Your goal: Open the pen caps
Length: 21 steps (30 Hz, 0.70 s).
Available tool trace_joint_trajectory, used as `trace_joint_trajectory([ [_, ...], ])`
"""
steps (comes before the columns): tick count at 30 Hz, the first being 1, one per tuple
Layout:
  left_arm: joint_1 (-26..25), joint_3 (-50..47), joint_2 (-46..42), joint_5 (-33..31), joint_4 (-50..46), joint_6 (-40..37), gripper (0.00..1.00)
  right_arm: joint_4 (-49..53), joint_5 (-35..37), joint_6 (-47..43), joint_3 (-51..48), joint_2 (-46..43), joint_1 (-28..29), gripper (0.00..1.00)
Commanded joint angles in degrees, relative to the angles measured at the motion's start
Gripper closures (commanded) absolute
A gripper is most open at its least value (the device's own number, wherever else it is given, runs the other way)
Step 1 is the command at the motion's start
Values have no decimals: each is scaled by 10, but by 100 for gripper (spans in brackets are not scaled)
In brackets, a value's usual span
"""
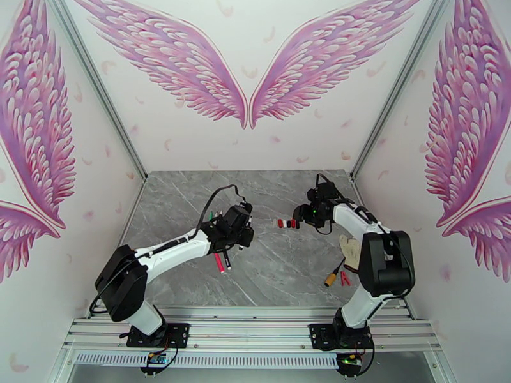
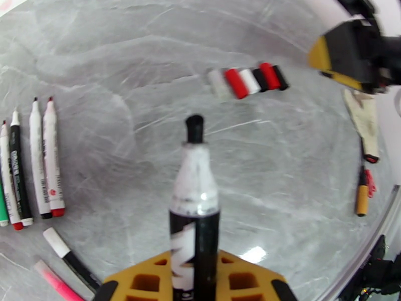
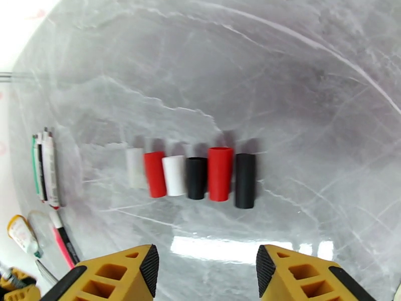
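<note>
My left gripper (image 2: pixel 193 286) is shut on a black-and-white pen (image 2: pixel 194 196) that sticks out ahead of it, its black tip bare. In the top view the left gripper (image 1: pixel 237 235) hovers left of the table's middle. Several pen caps (image 3: pixel 195 176) lie side by side in a row, white, red and black; the same row of caps (image 1: pixel 285 223) sits at the table's middle. My right gripper (image 3: pixel 206 269) is open and holds nothing, just short of the row. From above, the right gripper (image 1: pixel 301 216) is at the row's right end. Several uncapped pens (image 2: pixel 35 161) lie to the left.
Two more pens, one pink (image 2: pixel 57 284) and one black-and-white (image 2: pixel 70 259), lie near the left gripper. A stubby orange-and-black cylinder (image 1: pixel 332 277), a small red item (image 1: pixel 345 279) and a whitish cloth (image 1: pixel 350 250) lie by the right arm. Walls enclose the grey marble table (image 1: pixel 281 269).
</note>
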<state>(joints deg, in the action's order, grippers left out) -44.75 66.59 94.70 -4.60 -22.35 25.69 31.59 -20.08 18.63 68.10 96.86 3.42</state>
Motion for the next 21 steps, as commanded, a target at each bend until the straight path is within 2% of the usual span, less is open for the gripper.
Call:
trace_joint_trajectory([
  [1,10,37,25,-41,-44,5,99,-54,-31,28,-31,-50,12,38],
  [14,47,162,143,-41,-114,3,99,-122,-88,44,-154,-234,70,30],
  [21,62,219,203,-35,-137,-5,99,-133,-128,44,-168,-266,93,26],
])
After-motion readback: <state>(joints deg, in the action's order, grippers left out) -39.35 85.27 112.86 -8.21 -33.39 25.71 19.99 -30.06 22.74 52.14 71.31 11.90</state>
